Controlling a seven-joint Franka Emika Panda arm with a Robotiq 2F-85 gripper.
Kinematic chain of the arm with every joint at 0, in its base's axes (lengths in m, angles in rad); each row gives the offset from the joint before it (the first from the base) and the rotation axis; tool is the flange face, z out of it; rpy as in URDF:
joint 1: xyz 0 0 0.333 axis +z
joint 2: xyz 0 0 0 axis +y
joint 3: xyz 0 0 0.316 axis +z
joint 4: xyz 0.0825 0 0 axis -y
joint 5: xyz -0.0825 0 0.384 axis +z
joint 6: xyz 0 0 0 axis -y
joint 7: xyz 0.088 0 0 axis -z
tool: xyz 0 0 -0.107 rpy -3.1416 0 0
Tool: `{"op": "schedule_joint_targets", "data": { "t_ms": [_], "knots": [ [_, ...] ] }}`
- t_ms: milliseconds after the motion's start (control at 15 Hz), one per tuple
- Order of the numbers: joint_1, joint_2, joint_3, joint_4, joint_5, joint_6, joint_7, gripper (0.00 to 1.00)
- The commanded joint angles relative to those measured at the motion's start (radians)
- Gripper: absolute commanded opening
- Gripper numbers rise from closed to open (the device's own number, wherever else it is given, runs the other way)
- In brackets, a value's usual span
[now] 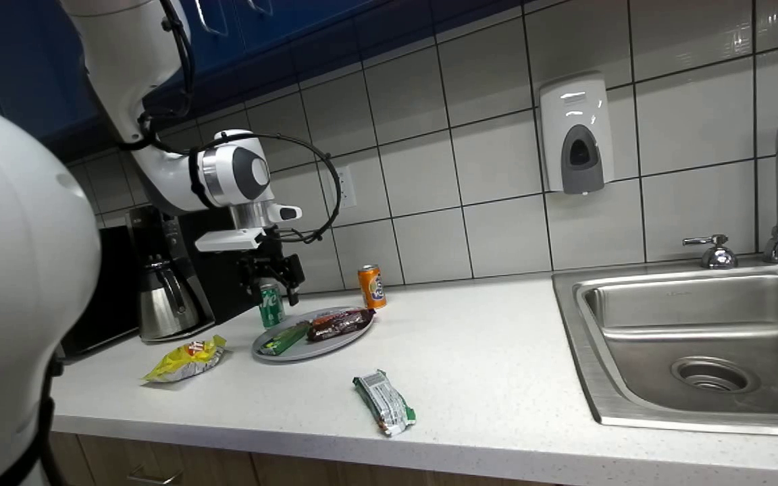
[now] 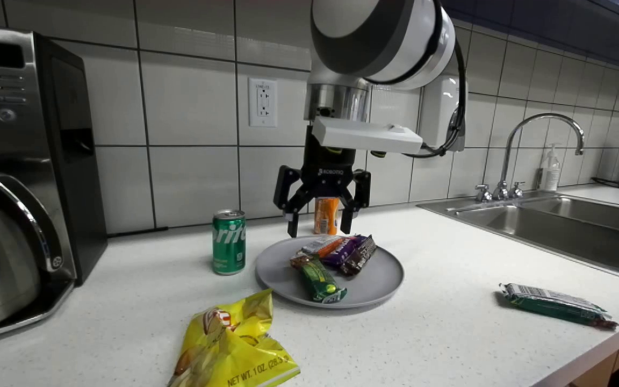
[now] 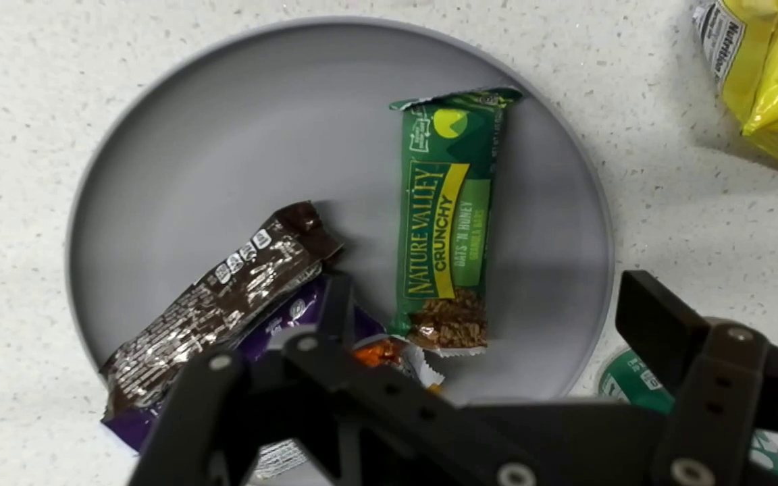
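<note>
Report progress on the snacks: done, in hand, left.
Done, it seems: the Nature Valley bar and other wrapped snacks lie on the gray plate. In hand: nothing; the open gripper hangs above the plate's edge. Left, perhaps: the green-and-white bar and yellow bag, both on the counter, off the plate.

The arm [image 1: 136, 50] is white, cable [image 1: 340, 194] and tool [image 2: 319, 229] black, the screws [image 3: 693, 472] seemingly silvery.

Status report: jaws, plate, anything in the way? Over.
Jaws open, empty, touching nothing. Nature Valley Oats 'N Honey bar lying on gray plate. Possible snag: Sprite can beside plate.
</note>
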Motion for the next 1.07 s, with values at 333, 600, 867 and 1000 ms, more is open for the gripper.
{"op": "schedule_joint_targets", "data": {
  "t_ms": [333,600,867,1000],
  "knots": [
    [-0.018,-0.078,0.006,-0.064,-0.027,-0.038,-0.086,1.00],
    [-0.023,-0.121,0.005,-0.103,-0.040,-0.050,-0.097,1.00],
    [-0.030,-0.173,0.005,-0.150,-0.059,-0.058,-0.087,1.00],
    [-0.035,-0.200,0.006,-0.177,-0.062,-0.058,-0.079,1.00]
  ]
}}
